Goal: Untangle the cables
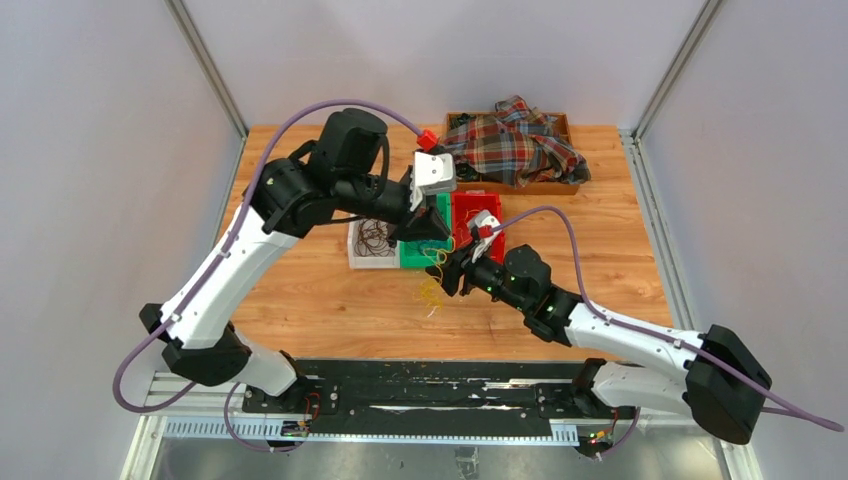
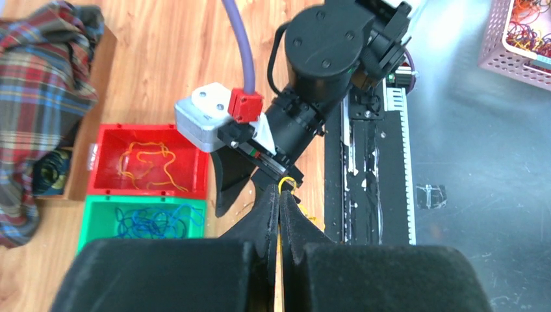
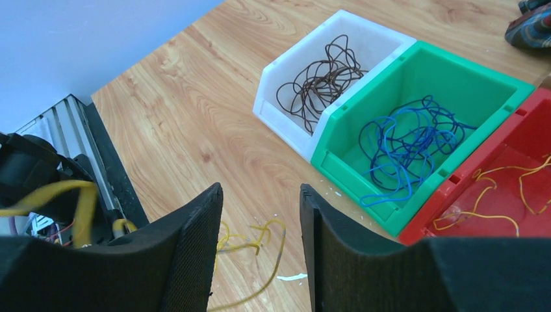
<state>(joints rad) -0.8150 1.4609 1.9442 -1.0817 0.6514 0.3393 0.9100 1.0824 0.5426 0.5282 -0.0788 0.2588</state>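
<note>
Pinched fingers (image 2: 263,224) of the left gripper (image 2: 281,201) clamp a yellow cable (image 2: 286,184), whose strand runs up the seam between them and curls just past the tips. Directly beyond those tips sits the right gripper (image 3: 260,192), its fingers (image 3: 195,247) parted by a moderate gap and holding nothing. Below that gap, on the table (image 3: 195,130), lies a loose yellow tangle (image 3: 256,237); whether it joins the pinched strand cannot be told. Ahead of the right fingers stand three bins touching in a row: a white bin (image 3: 273,114) with a dark brown cable (image 3: 321,78), a green bin (image 3: 351,153) with blue cables (image 3: 406,143), and a red bin (image 3: 425,227) with yellow-orange cables (image 3: 507,188). Farther off, a plaid cloth (image 1: 515,140) is heaped in a wooden tray (image 1: 560,185).
</note>
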